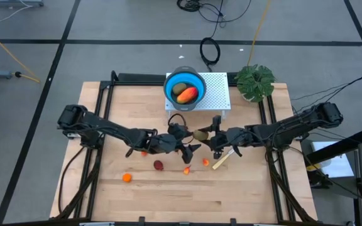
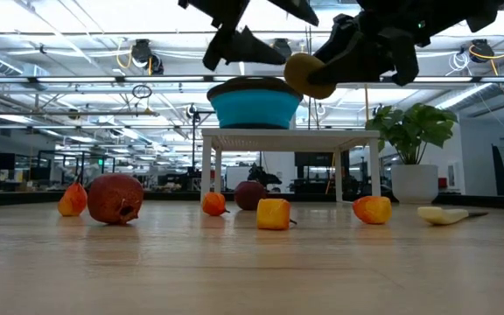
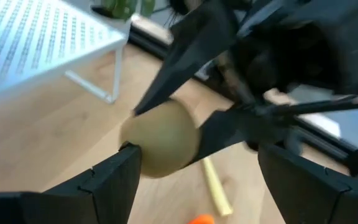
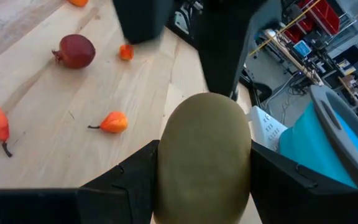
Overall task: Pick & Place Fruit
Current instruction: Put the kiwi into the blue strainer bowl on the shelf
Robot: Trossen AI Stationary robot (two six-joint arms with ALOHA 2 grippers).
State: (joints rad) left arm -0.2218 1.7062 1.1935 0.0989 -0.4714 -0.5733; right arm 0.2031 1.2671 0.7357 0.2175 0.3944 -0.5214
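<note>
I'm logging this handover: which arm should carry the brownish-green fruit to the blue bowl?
The left. The right gripper is shut on the brownish-green oval fruit, lifted off the table, while the left gripper stands open around it. The blue bowl already holds two fruits.

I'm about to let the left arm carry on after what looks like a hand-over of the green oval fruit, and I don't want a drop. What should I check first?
1. Left gripper shut on the brownish-green oval: not ok, fingers open, spread wider than the oval.
2. Right gripper let go: not ok, fingers still on both sides.
3. Oval lifted off the table: ok, the low view shows it up in the air.
4. Blue bowl has room: cannot tell; it already holds two fruits.
5. Path to the bowl free: not ok, the right gripper is close in front.
</note>
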